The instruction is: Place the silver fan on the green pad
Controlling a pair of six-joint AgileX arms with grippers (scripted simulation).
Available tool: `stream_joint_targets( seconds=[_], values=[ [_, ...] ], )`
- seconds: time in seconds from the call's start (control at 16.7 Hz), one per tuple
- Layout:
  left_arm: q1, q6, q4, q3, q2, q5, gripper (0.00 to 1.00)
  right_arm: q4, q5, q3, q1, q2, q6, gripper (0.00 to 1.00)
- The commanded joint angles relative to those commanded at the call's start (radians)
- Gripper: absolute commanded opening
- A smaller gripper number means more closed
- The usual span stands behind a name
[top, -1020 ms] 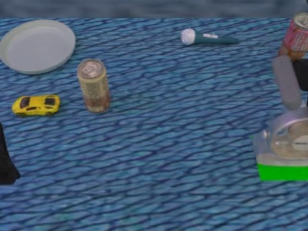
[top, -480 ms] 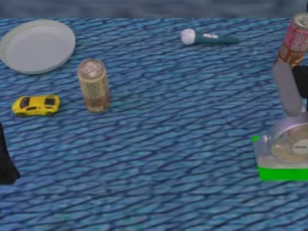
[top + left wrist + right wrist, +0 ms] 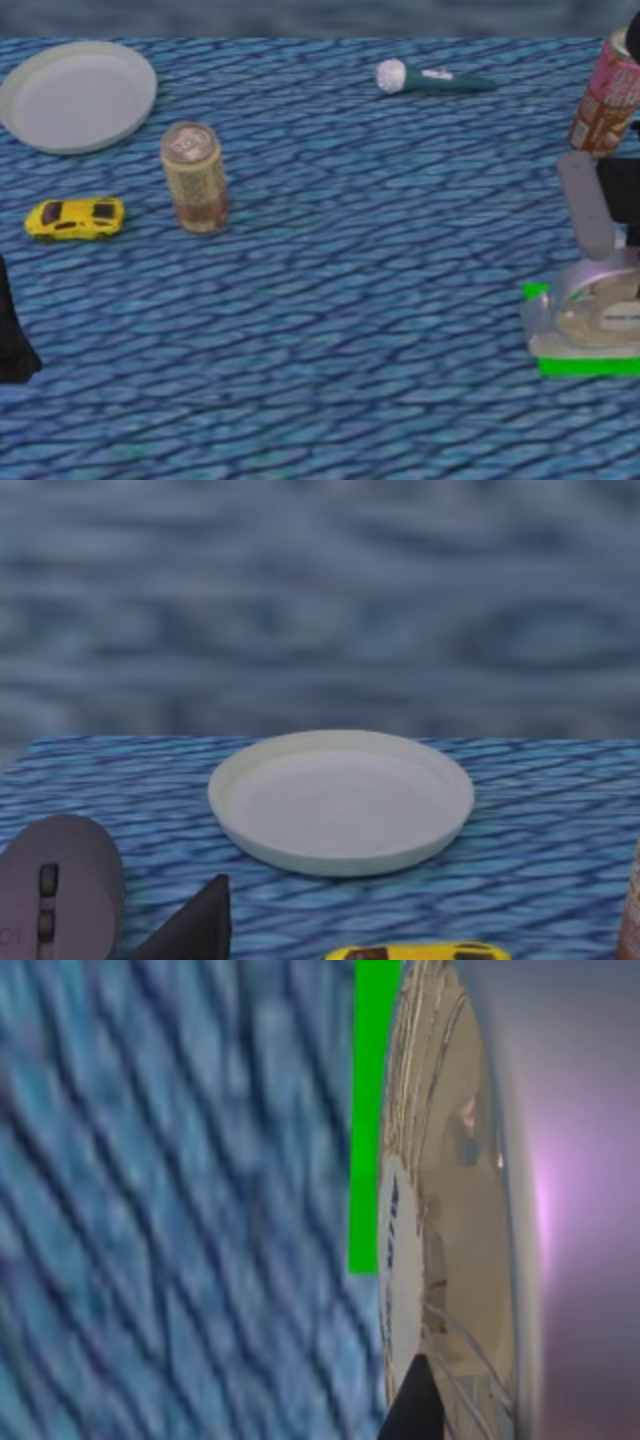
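Silver fan [image 3: 592,318] sits on the green pad [image 3: 585,366], right gripper [image 3: 625,205] right above it, can't tell its grip. Pale plate [image 3: 78,95] far off holds nothing.

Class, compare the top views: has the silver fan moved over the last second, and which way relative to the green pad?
Yes. The fan has shifted slightly toward the table's near edge on the pad, exposing its corner.

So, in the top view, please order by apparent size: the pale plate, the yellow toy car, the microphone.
1. pale plate, clearly largest.
2. microphone, longer than the car but slimmer.
3. yellow toy car.
The last two look close.
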Motion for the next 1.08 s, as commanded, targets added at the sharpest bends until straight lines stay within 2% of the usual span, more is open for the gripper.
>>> stream_joint_targets(
  seconds=[0.72,1.08],
  values=[
    [0.000,0.000,0.000,0.000,0.000,0.000,1.00,0.000,0.000,0.000,0.000,0.000,0.000,0.98],
    [0.000,0.000,0.000,0.000,0.000,0.000,1.00,0.000,0.000,0.000,0.000,0.000,0.000,1.00]
  ],
)
